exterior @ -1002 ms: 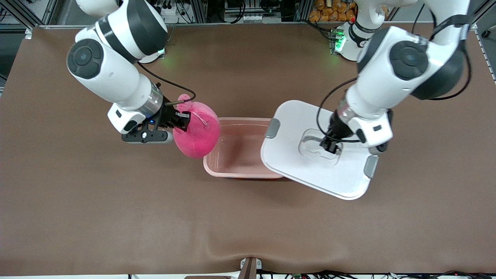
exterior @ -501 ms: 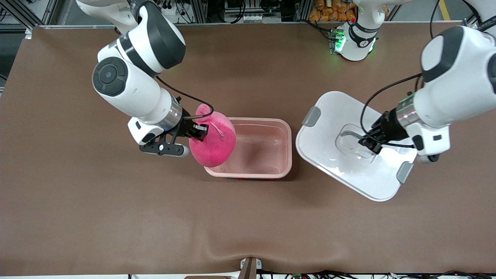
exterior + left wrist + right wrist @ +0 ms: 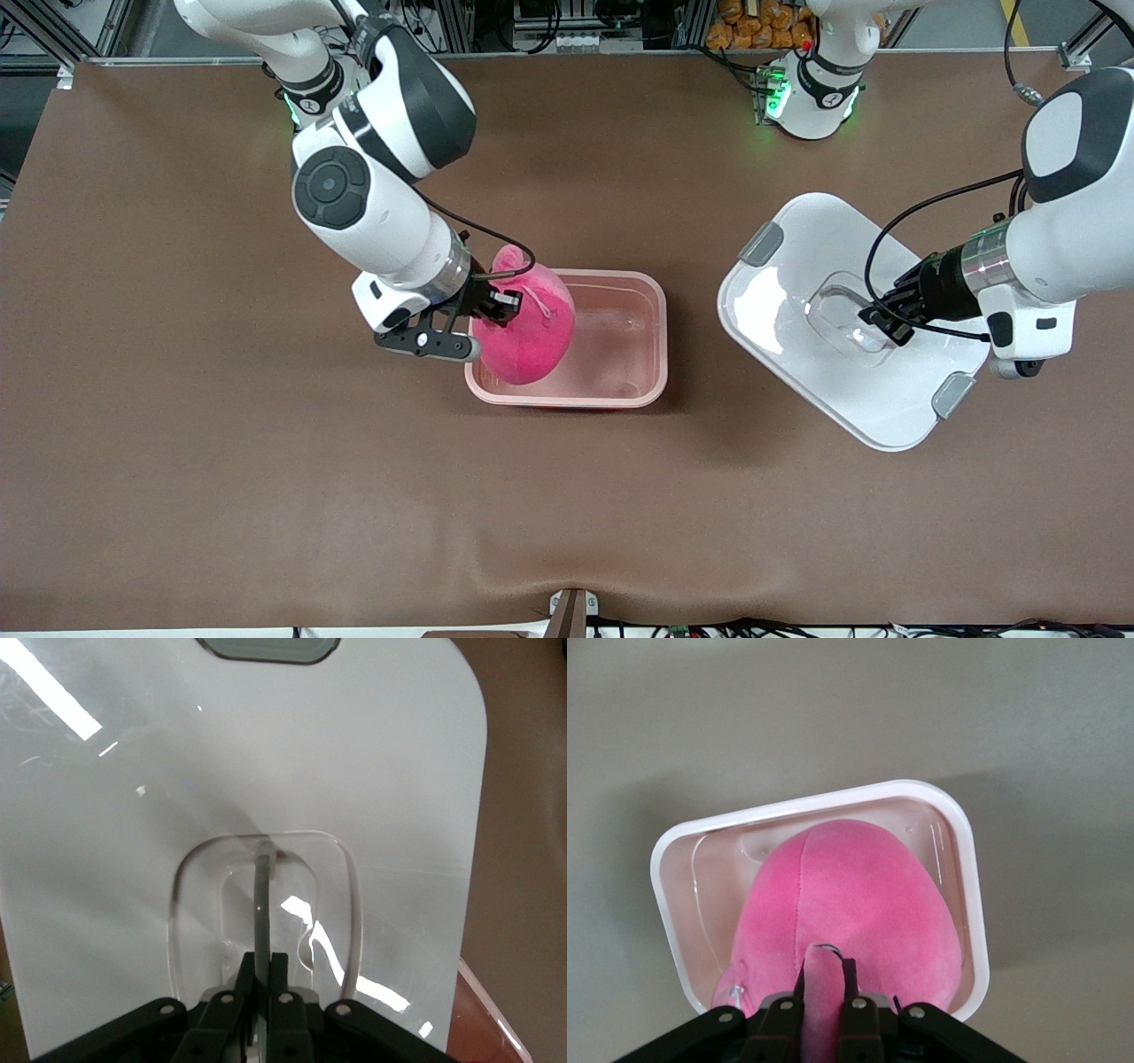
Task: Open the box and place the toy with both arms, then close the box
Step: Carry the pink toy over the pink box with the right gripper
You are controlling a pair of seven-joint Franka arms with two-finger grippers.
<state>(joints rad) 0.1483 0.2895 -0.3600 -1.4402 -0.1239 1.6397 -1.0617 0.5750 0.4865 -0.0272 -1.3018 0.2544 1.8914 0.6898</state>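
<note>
The box (image 3: pixel 660 330), a translucent pink tub, stands uncovered mid-table. My right gripper (image 3: pixel 505 306) is shut on a flap of the toy (image 3: pixel 529 335), a hot-pink plush hanging over the tub's end toward the right arm. In the right wrist view the toy (image 3: pixel 850 899) fills much of the tub (image 3: pixel 666 904) below my right gripper (image 3: pixel 826 973). My left gripper (image 3: pixel 883 324) is shut on the thin handle of the white lid (image 3: pixel 788 341), held tilted above the table toward the left arm's end. The left wrist view shows the handle (image 3: pixel 261 895) between the closed fingers of my left gripper (image 3: pixel 262 973).
Brown cloth (image 3: pixel 266 496) covers the table. The arm bases with green lights (image 3: pixel 780 93) stand along the edge farthest from the front camera. The lid has grey clips (image 3: pixel 762 244) at its ends. A small bracket (image 3: pixel 571 611) sits at the near edge.
My right arm carried the toy from beside the tub to over it. My left arm swung the lid off the tub toward the left arm's end of the table.
</note>
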